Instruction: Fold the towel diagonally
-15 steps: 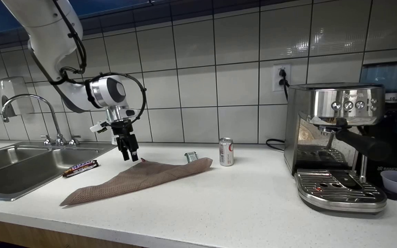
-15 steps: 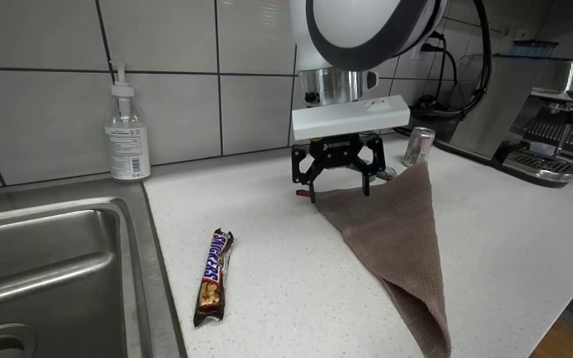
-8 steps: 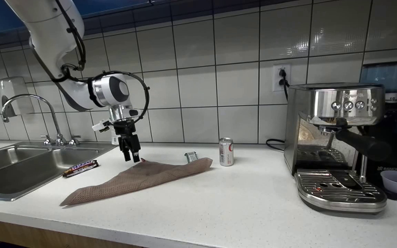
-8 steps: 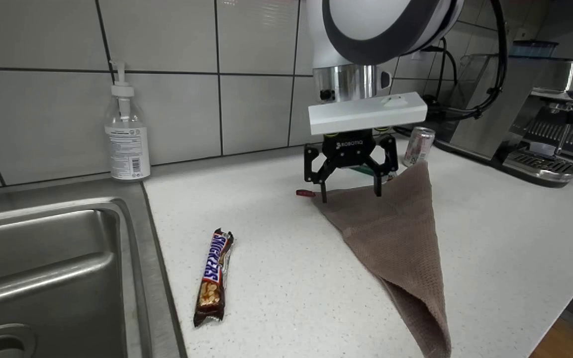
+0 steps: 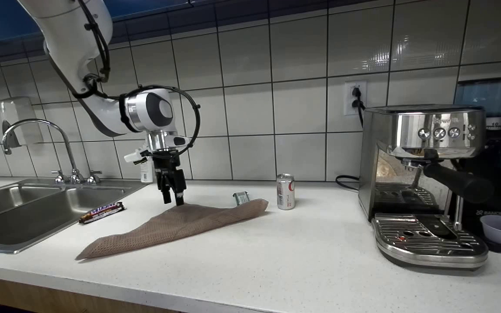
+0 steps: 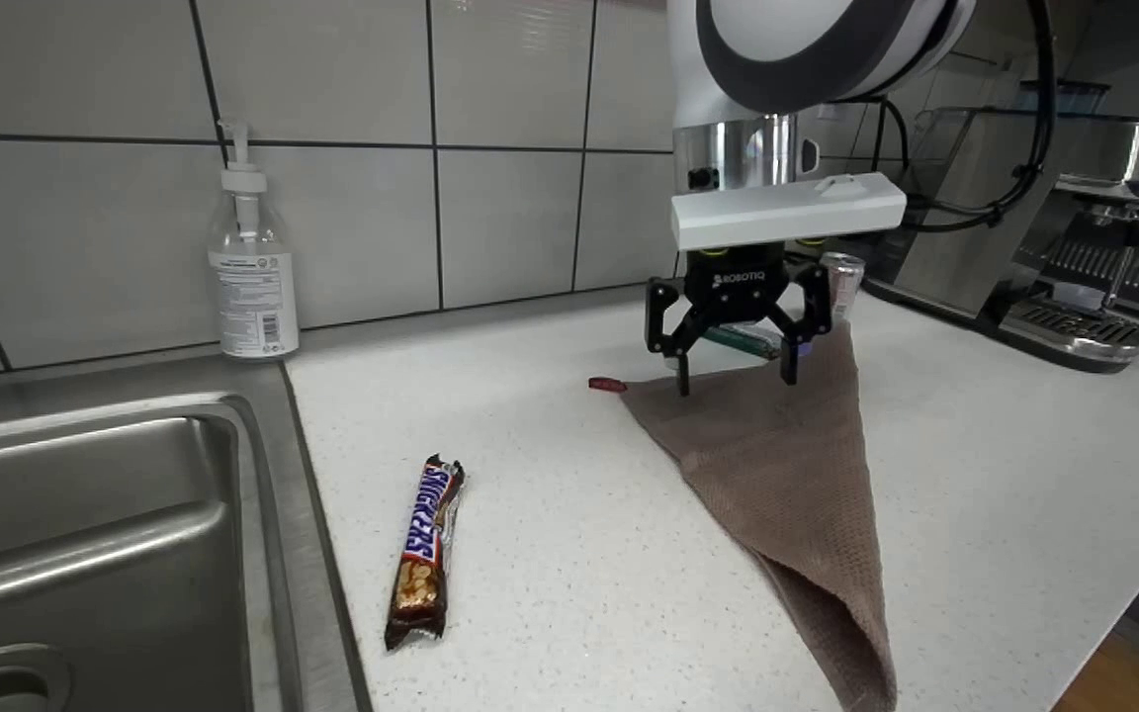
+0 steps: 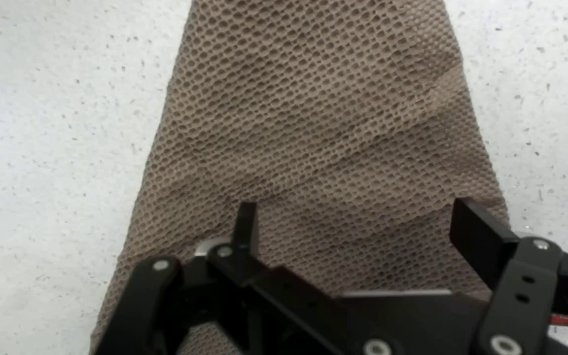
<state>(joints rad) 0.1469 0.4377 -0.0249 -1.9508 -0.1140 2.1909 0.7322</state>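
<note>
One brown towel (image 6: 787, 475) is lying on the counter (image 5: 302, 261), honeycomb-textured, spreading in a rough triangle. Shallow creases are crossing it; a shadowed gap is showing under its edge near one tip. One black gripper (image 6: 737, 384) is pointing down over the towel, jaws spread wide; can't tell if the tips are touching cloth. Counts: one can (image 5: 285, 191) is standing upright near the towel, one green-and-white packet (image 5: 241, 198) is lying just beside the towel, one small red thing (image 6: 607, 384) is sitting by the towel's corner. One candy bar (image 6: 423, 552) is lying between the towel and a two-basin sink (image 6: 298, 504). One coffee machine (image 5: 407, 174) is standing well apart from the towel. Counter is showing white and speckled; pale tiles (image 5: 298, 104) are rising behind the towel.
</note>
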